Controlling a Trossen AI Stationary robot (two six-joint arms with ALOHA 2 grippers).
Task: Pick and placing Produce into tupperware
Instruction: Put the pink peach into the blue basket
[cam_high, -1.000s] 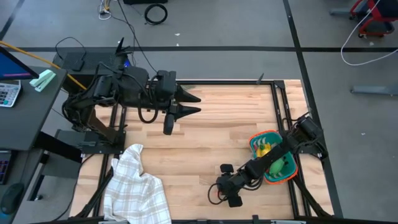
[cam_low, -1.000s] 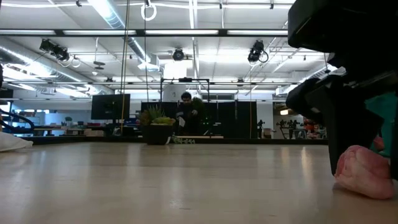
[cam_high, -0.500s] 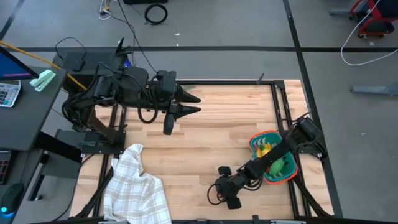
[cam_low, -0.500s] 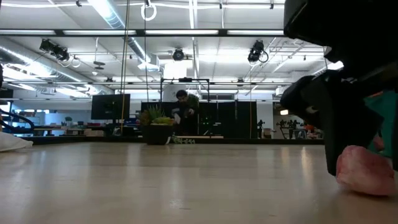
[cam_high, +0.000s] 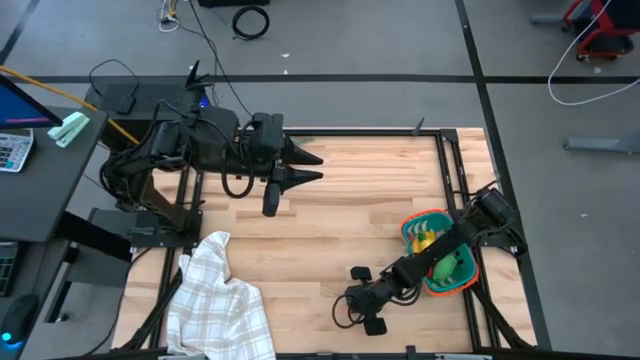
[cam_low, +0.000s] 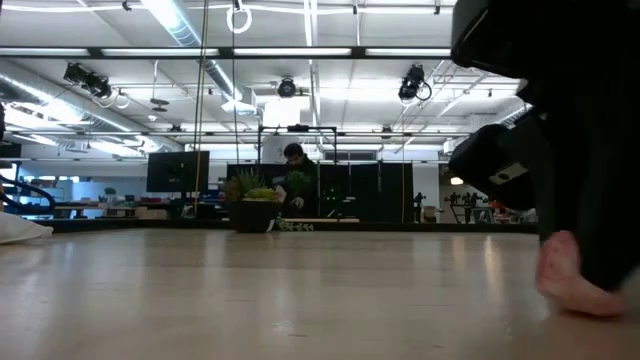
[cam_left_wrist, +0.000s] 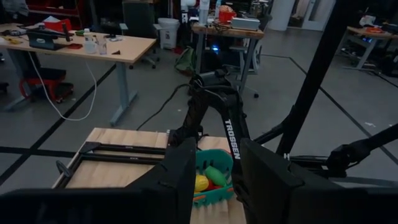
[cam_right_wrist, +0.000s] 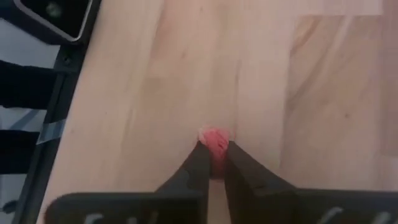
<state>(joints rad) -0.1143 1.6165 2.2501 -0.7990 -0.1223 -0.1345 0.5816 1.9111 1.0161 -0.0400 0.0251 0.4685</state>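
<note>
Pick step: right gripper (cam_right_wrist: 213, 163) pinches a small pink-red fruit (cam_right_wrist: 214, 140), lower centre of the high view.
Next comes a lift toward the tupperware (cam_high: 465, 281); left gripper (cam_high: 318, 167) waits upper-centre, jaws parted.

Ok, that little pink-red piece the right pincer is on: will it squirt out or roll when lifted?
Probably not far. The pink-red piece sits pinched between the right pincer's thin fingers, low on the wooden table. It looks small and rounded, so it could slip or roll if released. It seems light; a slow lift should hold it.
</note>
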